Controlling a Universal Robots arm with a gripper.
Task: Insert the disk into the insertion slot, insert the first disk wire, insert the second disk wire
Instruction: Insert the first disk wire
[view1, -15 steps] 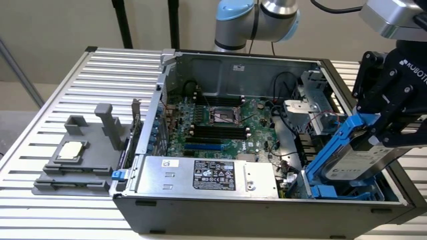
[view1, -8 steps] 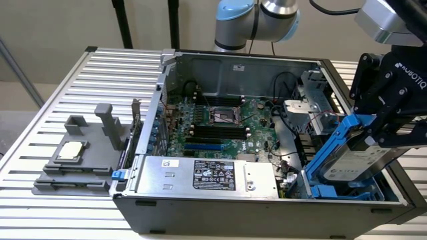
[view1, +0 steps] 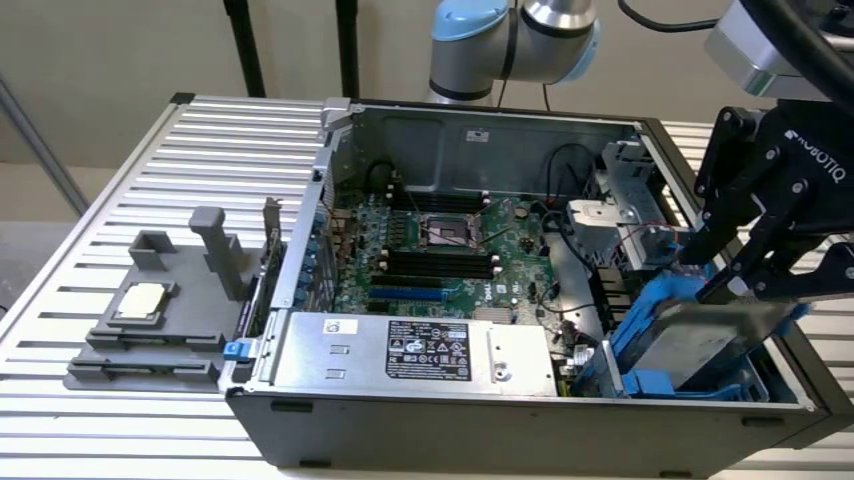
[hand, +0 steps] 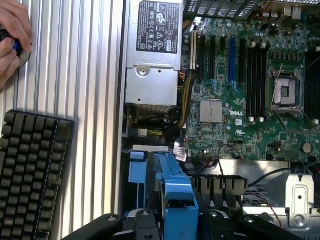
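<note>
Black fingers (view1: 750, 268) sit closest to the lens at about three o'clock in the exterior view, clamped on the upper edge of the disk (view1: 707, 345), a grey slab in a bright blue frame. The disk leans at an angle, its lower end down inside the slot (view1: 617, 372) at roughly four o'clock, its upper end raised above the rim of the computer case (view1: 534, 430). In the wrist view the fingers (hand: 131, 226) stand on either side of the blue frame of the disk (hand: 175, 195), which points toward the circuit board (hand: 240, 100). A silver power box (view1: 414, 350) with a black and white label lies at six o'clock, just beside the slot, and the green circuit board (view1: 441, 250) fills the middle of the open case. The arm's pale blue joint (view1: 514, 40) rises at twelve o'clock behind the case. Out on the ribbed metal counter (view1: 120, 430), at about eight o'clock, a grey plastic holder (view1: 147, 320) carries a small square chip. The wrist view also takes in a black keyboard (hand: 32, 170) resting on the counter beside the case, and a person's hand (hand: 12, 40) near the counter's edge, well apart from the case.
</note>
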